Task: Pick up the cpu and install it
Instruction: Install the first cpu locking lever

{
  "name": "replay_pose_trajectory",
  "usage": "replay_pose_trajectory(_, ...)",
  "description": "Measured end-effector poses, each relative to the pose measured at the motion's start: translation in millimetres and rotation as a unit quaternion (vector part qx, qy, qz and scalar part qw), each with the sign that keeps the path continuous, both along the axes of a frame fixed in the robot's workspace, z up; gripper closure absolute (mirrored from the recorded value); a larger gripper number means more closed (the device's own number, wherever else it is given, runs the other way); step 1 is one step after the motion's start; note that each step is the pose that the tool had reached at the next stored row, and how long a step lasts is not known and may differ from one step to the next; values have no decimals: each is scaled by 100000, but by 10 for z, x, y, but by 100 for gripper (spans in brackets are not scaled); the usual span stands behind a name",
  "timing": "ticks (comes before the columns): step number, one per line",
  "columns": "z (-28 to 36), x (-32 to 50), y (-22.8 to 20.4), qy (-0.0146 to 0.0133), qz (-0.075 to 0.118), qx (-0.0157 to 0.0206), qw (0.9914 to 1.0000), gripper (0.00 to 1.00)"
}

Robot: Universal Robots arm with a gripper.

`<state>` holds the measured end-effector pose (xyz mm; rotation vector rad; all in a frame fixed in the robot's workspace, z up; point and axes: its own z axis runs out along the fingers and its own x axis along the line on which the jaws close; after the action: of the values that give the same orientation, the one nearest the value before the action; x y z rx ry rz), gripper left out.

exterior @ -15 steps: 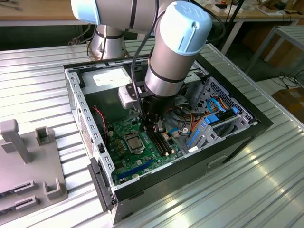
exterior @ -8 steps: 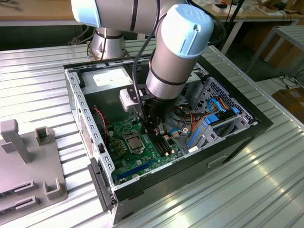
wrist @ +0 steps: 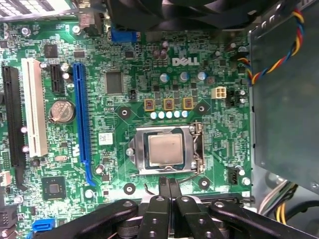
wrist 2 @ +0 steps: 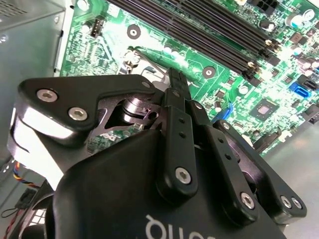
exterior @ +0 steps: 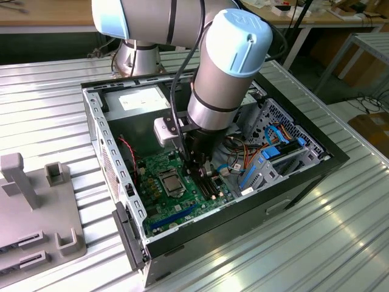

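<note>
One cpu (wrist: pixel 165 150) seated in socket (wrist: pixel 167 150), apparently flush; one tool (wrist: pixel 169 183) beside, fingers together, empty.

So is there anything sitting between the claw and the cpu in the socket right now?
Nothing visible does. In the first wrist view the cpu lies flat in the metal-framed socket on the green board, and the claw, fingers together, hangs just beside the socket's edge with only bare board between them.

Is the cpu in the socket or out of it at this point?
In. The first wrist view shows the cpu lying flat inside the metal-framed socket; the shut pincer sits beside the frame, holding nothing.
</note>
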<state>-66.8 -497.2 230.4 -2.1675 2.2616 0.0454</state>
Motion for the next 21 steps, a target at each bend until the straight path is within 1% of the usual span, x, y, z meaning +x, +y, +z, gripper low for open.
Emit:
replay_pose_trajectory(2,-27,0,-7,1,0,-521,99999,88)
replay_pose_trajectory(5,-48,-1,-15,1,-4,-965,99995,88)
replay_pose_trajectory(6,-52,-1,-18,8,-5,-1044,99995,88)
replay_pose_trajectory(11,-73,0,-24,-41,76,-1071,99994,88)
replay_pose_trajectory(17,-79,0,-29,-290,287,-1064,99994,88)
replay_pose_trajectory(21,-82,0,-49,-350,365,-1074,99993,88)
